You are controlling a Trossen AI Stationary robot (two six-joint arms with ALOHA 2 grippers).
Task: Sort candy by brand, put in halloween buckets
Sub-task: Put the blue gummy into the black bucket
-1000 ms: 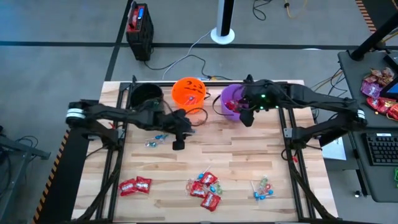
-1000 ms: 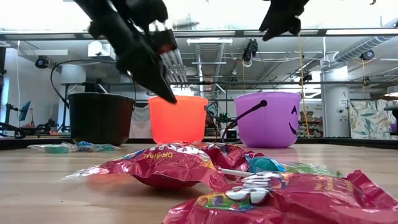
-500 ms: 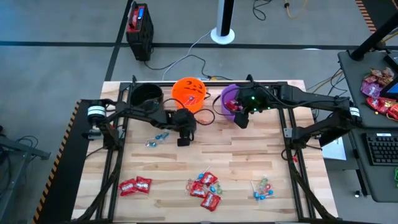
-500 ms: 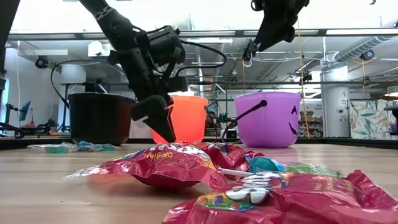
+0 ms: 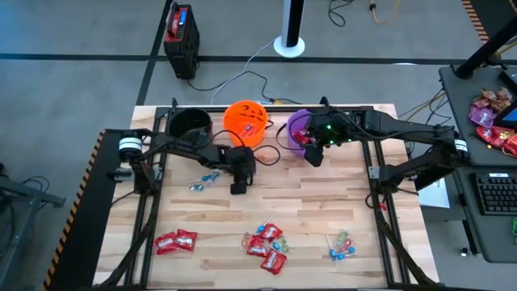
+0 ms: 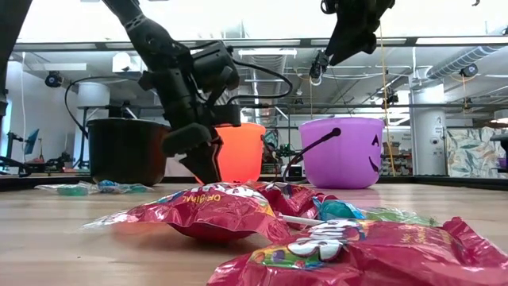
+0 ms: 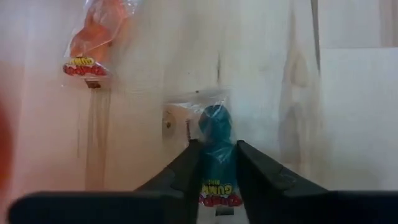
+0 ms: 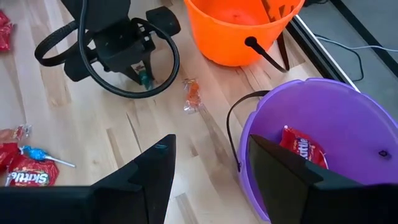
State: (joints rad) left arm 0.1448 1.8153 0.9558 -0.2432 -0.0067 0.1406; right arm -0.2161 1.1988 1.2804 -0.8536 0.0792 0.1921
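My left gripper (image 5: 237, 187) stands low over the table's middle, in front of the orange bucket (image 5: 245, 120), shut on a small blue wrapped candy (image 7: 216, 134) that lies on the wood. An orange wrapped candy (image 7: 92, 43) lies just beyond it. My right gripper (image 5: 311, 153) hangs open above the near rim of the purple bucket (image 8: 311, 118), which has a red packet (image 8: 303, 146) inside. The black bucket (image 5: 191, 123) stands at the far left. My left gripper pinches the blue candy between its two fingers, one on each long side of the wrapped body (image 7: 216, 158). The fingers (image 7: 186, 168) come slanting down from above. The candy lies on the table, and its clear wrapper end sticks out past the fingertips.
Two blue twist pieces (image 5: 203, 181) lie to the left of my left gripper. Near the front edge lie two red packets (image 5: 175, 240), a pile of red packets and sweets (image 5: 265, 242) and lollipops (image 5: 341, 245). The purple bucket's black handle (image 8: 233, 124) hangs out at its left side.
My left gripper has come down to the table in front of the orange bucket and tipped steeper, ending at the blue candy. My right gripper has shifted slightly toward the table's left over the purple bucket, then kept still.
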